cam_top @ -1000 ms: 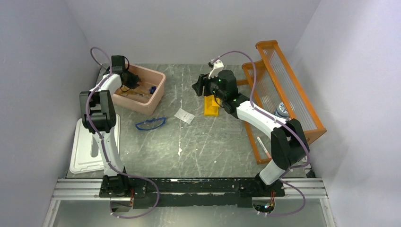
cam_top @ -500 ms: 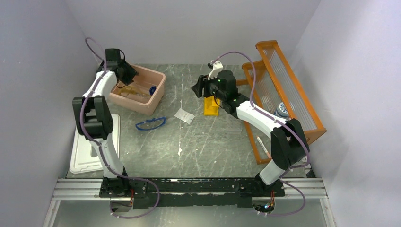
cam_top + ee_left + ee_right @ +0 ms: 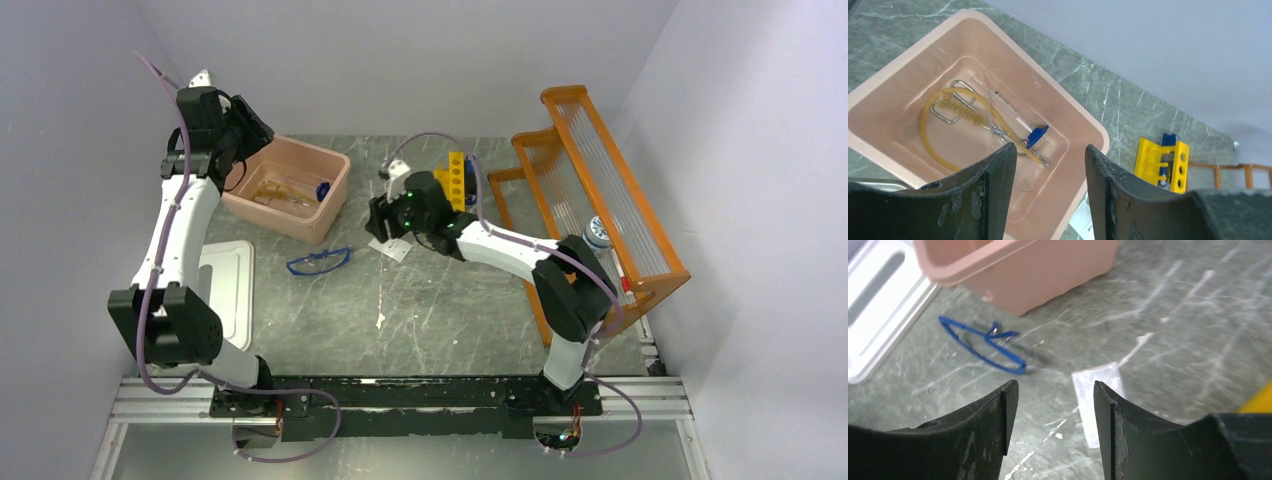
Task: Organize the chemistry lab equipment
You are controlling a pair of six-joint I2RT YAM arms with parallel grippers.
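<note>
Gaping empty: left fingers, right fingers.

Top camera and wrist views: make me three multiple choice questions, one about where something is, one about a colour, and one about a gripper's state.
1. Where do the blue-framed goggles lie?
A. on the table beside the pink tub
B. inside the tub
C. on the orange shelf rack

2. What colour is the rubber tubing in the tub?
A. green
B. black
C. amber

3. How is the right gripper?
A. shut on the goggles
B. open and empty over the white packet
C. shut on a brush

Answers:
1. A: the goggles rest on the table by the tub's near wall.
2. C: the left wrist view shows an amber loop.
3. B: the gripper's fingers stand apart with nothing held.
</note>
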